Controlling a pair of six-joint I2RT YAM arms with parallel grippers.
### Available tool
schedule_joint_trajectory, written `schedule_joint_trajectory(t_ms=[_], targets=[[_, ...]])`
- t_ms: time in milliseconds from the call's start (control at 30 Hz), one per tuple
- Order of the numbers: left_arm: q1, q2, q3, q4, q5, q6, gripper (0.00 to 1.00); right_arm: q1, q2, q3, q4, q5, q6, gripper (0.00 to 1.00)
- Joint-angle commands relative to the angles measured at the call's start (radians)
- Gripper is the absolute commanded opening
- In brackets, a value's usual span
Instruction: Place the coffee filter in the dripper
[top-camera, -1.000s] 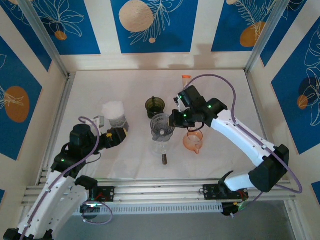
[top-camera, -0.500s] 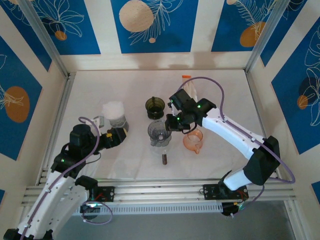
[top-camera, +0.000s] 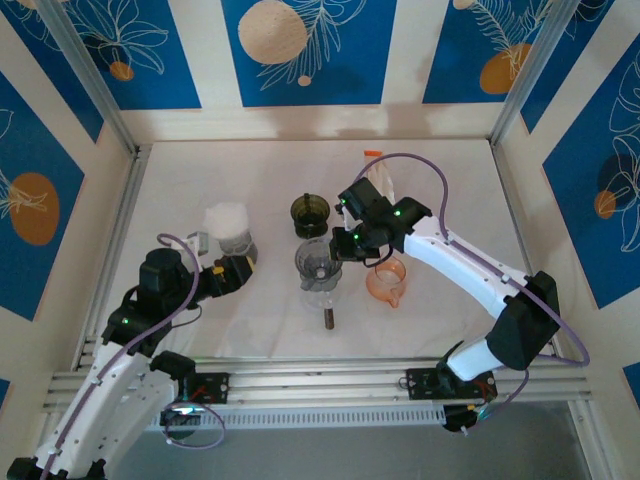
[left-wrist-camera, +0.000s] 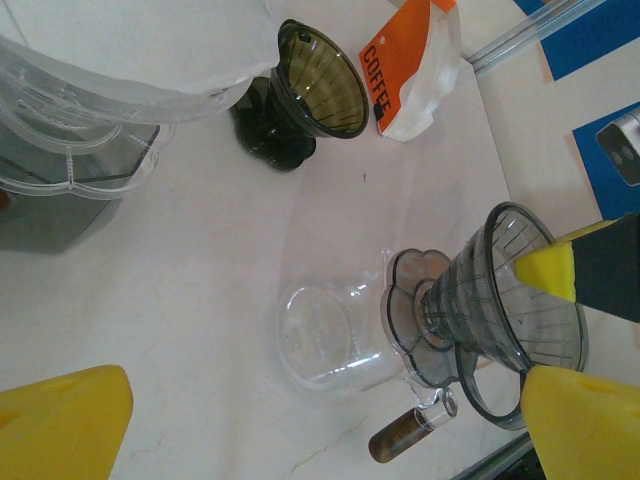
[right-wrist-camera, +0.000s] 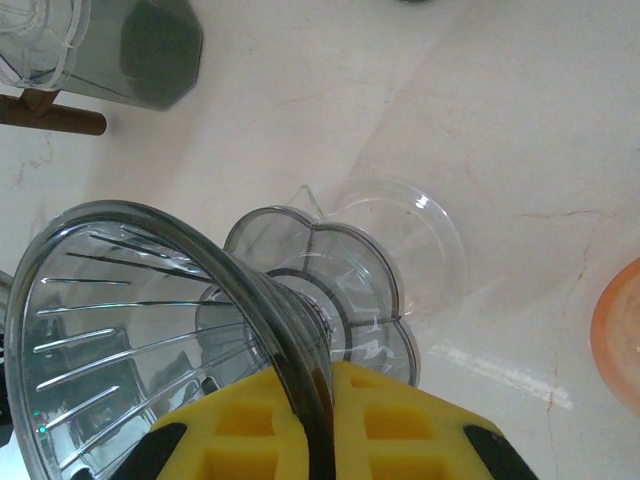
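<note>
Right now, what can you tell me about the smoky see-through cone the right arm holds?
The smoky grey transparent plastic dripper is a ribbed funnel on a narrow neck with a scalloped, flower-shaped foot. It is empty, no filter inside. The right arm's yellow jaws pinch its rim, holding it roughly upright over the clear glass carafe; whether they touch is unclear.

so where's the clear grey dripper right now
Top view: mid-table, the clear grey dripper is pinched by its rim in the right hand, by the glass carafe, just in front of the dark dripper.
</note>
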Motion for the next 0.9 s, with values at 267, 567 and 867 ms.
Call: schedule_joint_trajectory(t_ms=[267, 567, 867], targets=[[0.008, -0.003, -0.003, 0.013, 0.004, 0.023, 1.00, 0.004, -0.024, -0.056, 0.014, -0.016, 0.028, 0.05], [0.008, -0.003, 0.006, 0.010, 0.008, 0.022, 1.00, 0.007, -0.045, -0.060, 0.008, 0.016, 0.042, 0.52], [0.007, 0.009, 0.019, 0.019, 0.012, 0.026, 1.00, -0.007, -0.180, -0.040, 0.025, 0.192, 0.043, 0.59]])
